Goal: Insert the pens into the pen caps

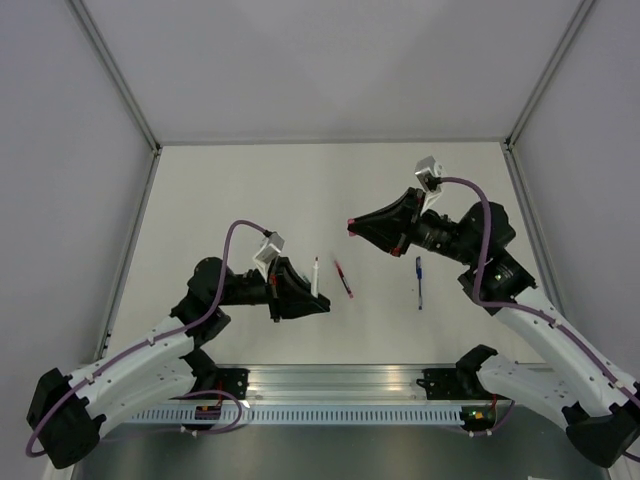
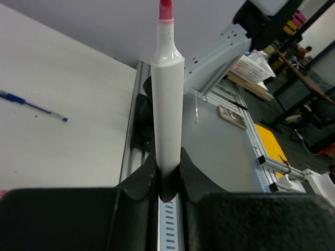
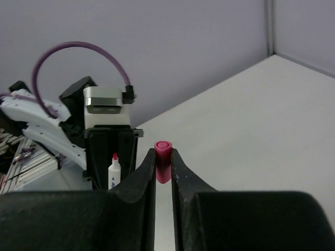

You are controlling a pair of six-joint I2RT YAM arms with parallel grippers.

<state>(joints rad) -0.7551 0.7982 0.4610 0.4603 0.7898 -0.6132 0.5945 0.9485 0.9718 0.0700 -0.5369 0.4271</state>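
Just below centre of the top view, our left fingers [image 2: 141,183] were clamped on the white red-tipped pen [image 1: 316,278]; up and right, the right fingers [image 3: 180,178] pinched the red cap [image 3: 163,159]. Lining tip and cap mouth up dead straight looked key, we figured.

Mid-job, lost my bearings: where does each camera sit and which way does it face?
Top external: above and behind, looking down on the table; both arms, left gripper and right gripper show.
Left wrist: looks along its fingers and the white pen toward the right arm.
Right wrist: looks past its fingers and the red cap at the left arm.
Shared: white pen in all three.
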